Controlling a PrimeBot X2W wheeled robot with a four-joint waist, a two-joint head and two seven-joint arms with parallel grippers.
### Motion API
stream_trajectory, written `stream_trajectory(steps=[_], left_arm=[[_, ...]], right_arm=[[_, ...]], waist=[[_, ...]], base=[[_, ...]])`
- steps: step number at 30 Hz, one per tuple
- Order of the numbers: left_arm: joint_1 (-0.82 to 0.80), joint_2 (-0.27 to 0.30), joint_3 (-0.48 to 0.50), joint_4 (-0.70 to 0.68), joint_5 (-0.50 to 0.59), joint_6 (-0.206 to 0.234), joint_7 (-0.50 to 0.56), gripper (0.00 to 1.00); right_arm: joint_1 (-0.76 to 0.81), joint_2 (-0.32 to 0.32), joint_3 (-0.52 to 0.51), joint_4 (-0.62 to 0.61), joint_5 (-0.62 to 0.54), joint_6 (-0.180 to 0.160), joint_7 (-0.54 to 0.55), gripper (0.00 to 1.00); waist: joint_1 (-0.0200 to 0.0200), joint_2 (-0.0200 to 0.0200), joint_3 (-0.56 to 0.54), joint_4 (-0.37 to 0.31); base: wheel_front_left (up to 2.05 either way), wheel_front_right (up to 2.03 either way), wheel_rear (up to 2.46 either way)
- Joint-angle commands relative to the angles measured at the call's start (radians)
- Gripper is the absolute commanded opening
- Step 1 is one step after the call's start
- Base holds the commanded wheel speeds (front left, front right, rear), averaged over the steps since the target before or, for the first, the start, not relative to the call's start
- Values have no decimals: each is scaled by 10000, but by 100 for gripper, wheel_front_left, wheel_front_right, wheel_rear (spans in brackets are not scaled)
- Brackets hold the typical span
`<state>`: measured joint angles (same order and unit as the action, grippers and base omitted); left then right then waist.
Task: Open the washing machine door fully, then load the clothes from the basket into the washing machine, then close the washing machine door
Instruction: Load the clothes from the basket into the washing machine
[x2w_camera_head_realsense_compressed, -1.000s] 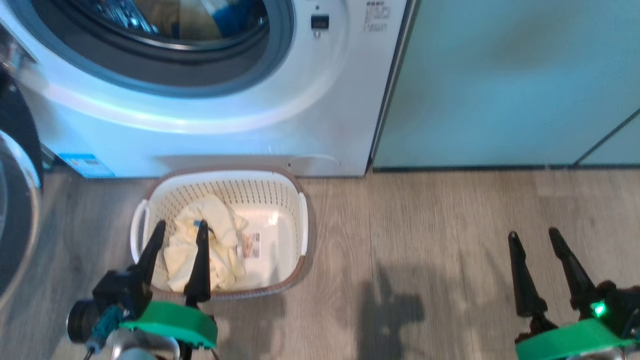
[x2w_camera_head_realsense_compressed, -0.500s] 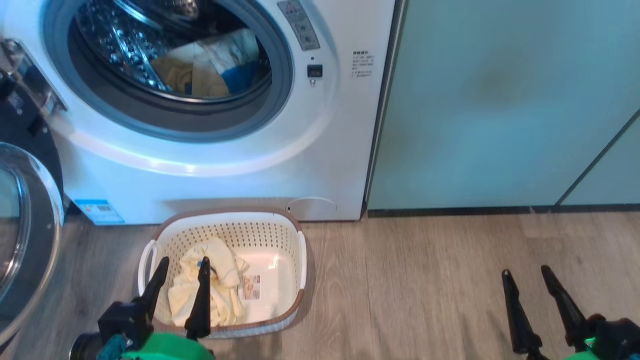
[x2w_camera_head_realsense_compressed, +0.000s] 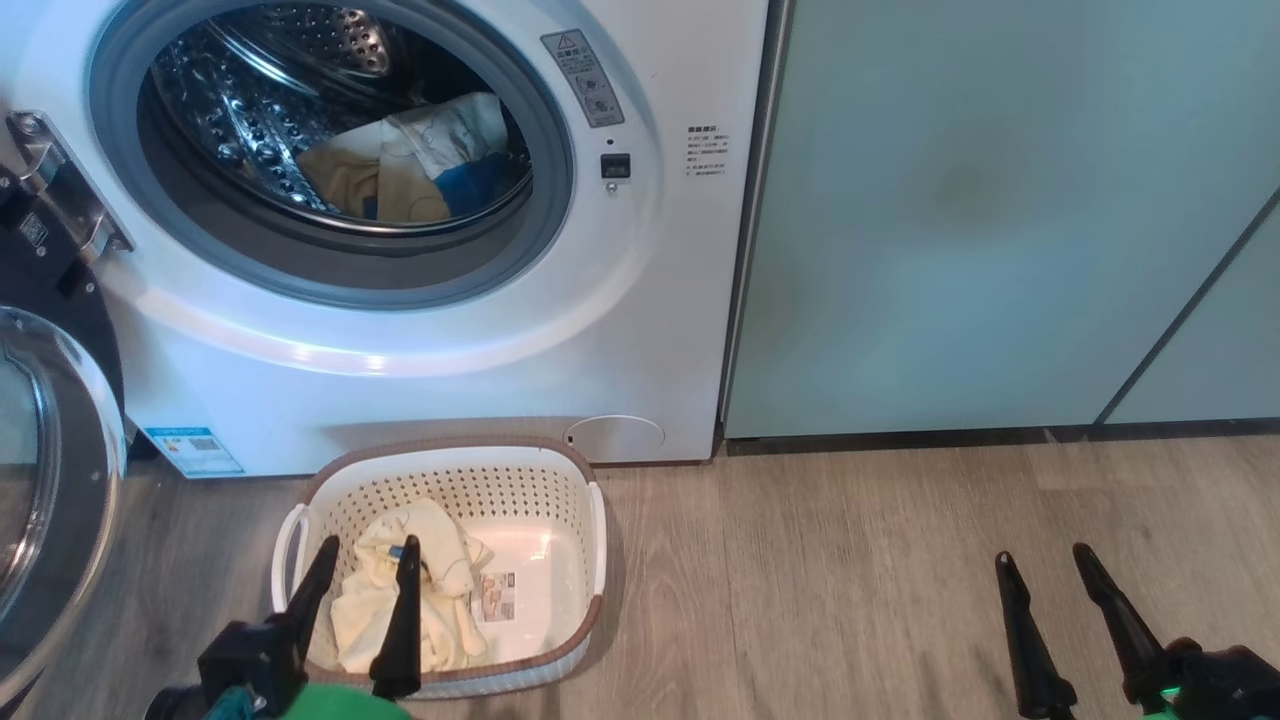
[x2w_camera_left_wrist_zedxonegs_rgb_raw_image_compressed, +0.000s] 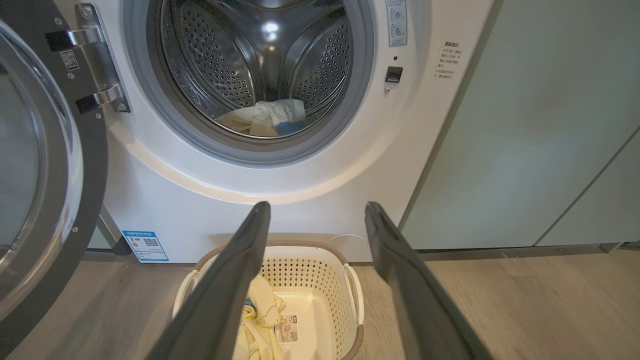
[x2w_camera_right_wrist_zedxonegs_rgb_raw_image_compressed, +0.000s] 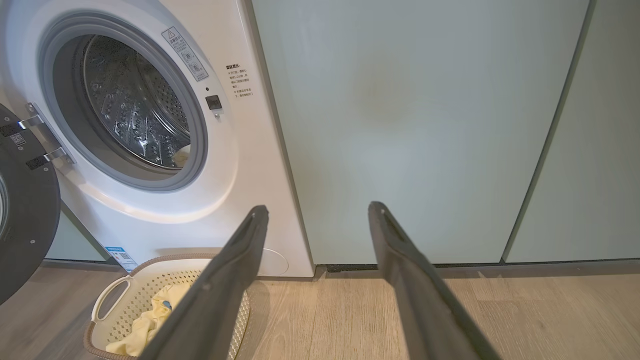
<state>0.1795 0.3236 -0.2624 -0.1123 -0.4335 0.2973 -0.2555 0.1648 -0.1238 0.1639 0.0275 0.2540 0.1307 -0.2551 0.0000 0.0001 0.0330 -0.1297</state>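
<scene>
White washing machine (x2w_camera_head_realsense_compressed: 400, 390); shiny steel drum (x2w_camera_left_wrist_zedxonegs_rgb_raw_image_compressed: 215, 75) dotted with holes; grey gasket (x2w_camera_left_wrist_zedxonegs_rgb_raw_image_compressed: 360, 100). Glossy black washing machine door (x2w_camera_left_wrist_zedxonegs_rgb_raw_image_compressed: 92, 200) rim. Cream perforated basket (x2w_camera_head_realsense_compressed: 450, 490), brown-rimmed. Pale yellow clothes (x2w_camera_head_realsense_compressed: 370, 600), blue trim. Pale green cabinet panels (x2w_camera_head_realsense_compressed: 950, 250); grey-brown wood-grain floor (x2w_camera_head_realsense_compressed: 850, 580).

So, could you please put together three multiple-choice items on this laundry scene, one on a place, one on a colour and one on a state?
1. Where does the basket stand?
A. on a table
B. on the floor in front of the washing machine
C. on top of the washing machine

2. What colour is the basket's rim?
A. brown
B. red
C. black

3. How is the washing machine door?
A. shut
B. ajar by a crack
C. swung wide open

Answers:
1 B, it sits on the wooden floor just below the machine's white front.
2 A, a brown band runs round its top edge.
3 C, the door hangs out at the left on its hinge and the drum lies open to view.
</scene>
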Motion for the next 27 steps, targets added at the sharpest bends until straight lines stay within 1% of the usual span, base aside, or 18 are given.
stream_trajectory(steps=[1,10,17,20,27], left_arm=[[-366,41,374,-268,-40,-38,-62,100],[-613,48,248,-177,-13,-81,-39,100],[-923,28,115,293,-72,-161,137,100],[-1156,16,18,683,-107,-276,214,100],[-2006,-142,-288,2268,-305,-811,315,100]], right_arm=[[-203,-169,190,-241,-35,0,-67,100],[-249,-148,220,-210,-1,0,-67,100],[-314,-154,300,-198,7,0,-67,100],[-390,-144,358,-207,32,0,-67,100],[-668,-123,384,-315,110,0,-67,100]], waist=[[0,-1,17,3],[0,-1,66,48],[0,-1,186,47],[0,-1,327,18],[0,-1,991,-103]], base=[[0,0,0],[0,0,0],[0,0,0],[0,0,0],[0,0,0]])
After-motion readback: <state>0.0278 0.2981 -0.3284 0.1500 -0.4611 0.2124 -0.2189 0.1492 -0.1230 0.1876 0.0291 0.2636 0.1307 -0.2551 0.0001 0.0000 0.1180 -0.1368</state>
